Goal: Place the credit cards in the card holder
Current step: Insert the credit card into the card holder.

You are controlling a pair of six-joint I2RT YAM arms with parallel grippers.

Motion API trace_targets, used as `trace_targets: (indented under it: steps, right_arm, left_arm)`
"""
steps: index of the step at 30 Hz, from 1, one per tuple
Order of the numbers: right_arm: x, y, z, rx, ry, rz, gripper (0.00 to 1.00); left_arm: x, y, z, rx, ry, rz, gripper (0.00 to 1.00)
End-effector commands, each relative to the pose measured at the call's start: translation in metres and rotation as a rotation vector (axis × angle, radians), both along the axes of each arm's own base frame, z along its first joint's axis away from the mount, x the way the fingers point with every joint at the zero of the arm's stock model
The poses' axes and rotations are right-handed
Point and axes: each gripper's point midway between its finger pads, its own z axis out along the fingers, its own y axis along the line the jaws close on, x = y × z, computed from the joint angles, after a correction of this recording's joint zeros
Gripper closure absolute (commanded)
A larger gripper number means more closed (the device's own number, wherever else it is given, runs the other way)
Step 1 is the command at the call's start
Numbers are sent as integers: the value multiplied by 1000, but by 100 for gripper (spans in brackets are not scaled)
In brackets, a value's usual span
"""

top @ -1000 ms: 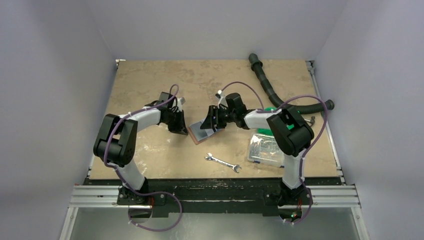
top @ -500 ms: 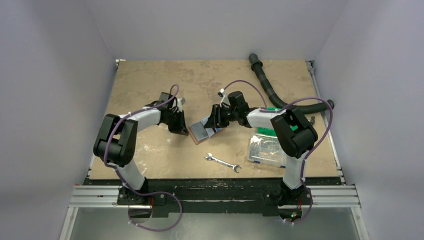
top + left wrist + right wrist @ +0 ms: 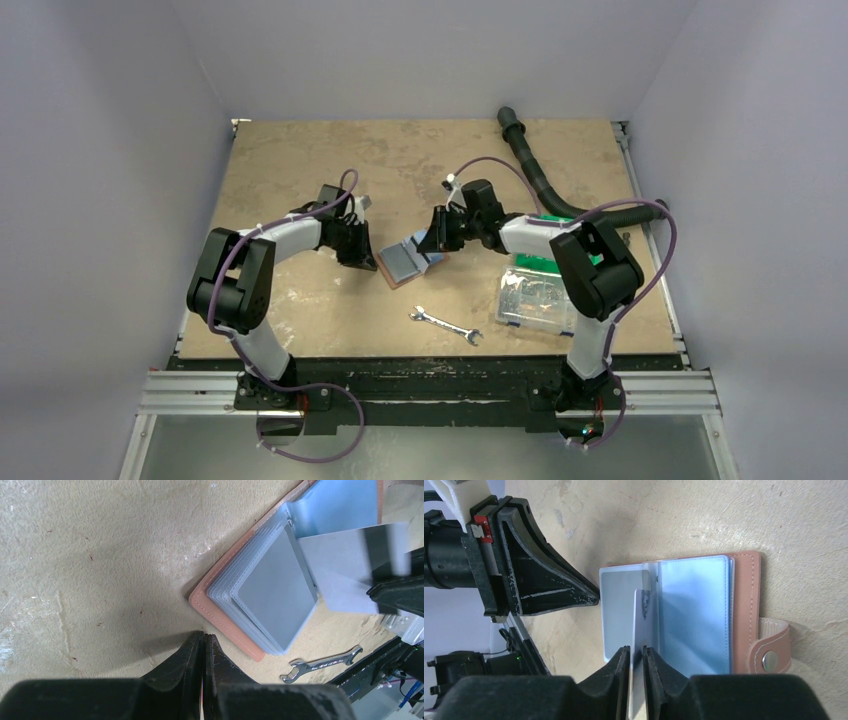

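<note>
Right gripper (image 3: 637,654) pinches card (image 3: 640,617) above open card holder (image 3: 745,605); left gripper (image 3: 202,639) — closed

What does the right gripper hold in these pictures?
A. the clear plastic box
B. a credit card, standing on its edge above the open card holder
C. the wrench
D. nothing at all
B: in the right wrist view the right gripper pinches a pale credit card edge-on above the open card holder, while the wrench lies well apart from it.
</note>
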Motion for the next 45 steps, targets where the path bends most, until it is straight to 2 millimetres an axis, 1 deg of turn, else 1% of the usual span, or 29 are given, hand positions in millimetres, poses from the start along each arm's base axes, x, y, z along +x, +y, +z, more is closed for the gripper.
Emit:
trace_targets:
  steps: [1, 2, 4, 10, 14, 17, 23, 27, 32, 37, 45]
  right_arm:
    - [5, -5, 15, 9, -54, -10, 85]
    - [5, -5, 14, 9, -54, -9, 91]
    - [6, -7, 13, 17, -49, 2, 100]
    - [13, -17, 7, 19, -39, 9, 100]
    - [12, -17, 4, 49, -22, 29, 100]
    - [7, -15, 6, 94, -6, 50, 100]
    - [1, -11, 6, 122, 2, 102, 100]
    - [-2, -9, 1, 131, 21, 127, 100]
    - [-2, -10, -9, 111, 37, 128, 100]
    - [-3, -11, -10, 107, 37, 121, 100]
    - [3, -11, -20, 71, 66, 124, 100]
  left_arm:
    - [-7, 2, -10, 18, 18, -29, 100]
    - [-8, 2, -10, 18, 19, -29, 100]
    - [-8, 2, -11, 19, 20, -30, 100]
    - [-8, 3, -12, 23, 22, -30, 100]
    - [-7, 3, -12, 22, 22, -29, 100]
    - [-8, 3, -12, 24, 24, -31, 100]
    - [-8, 3, -12, 24, 25, -30, 100]
    - [-8, 3, -12, 23, 25, -31, 100]
    - [-8, 3, -12, 24, 24, -31, 100]
    - [-8, 2, -13, 23, 25, -31, 100]
    - [-7, 2, -13, 21, 24, -32, 100]
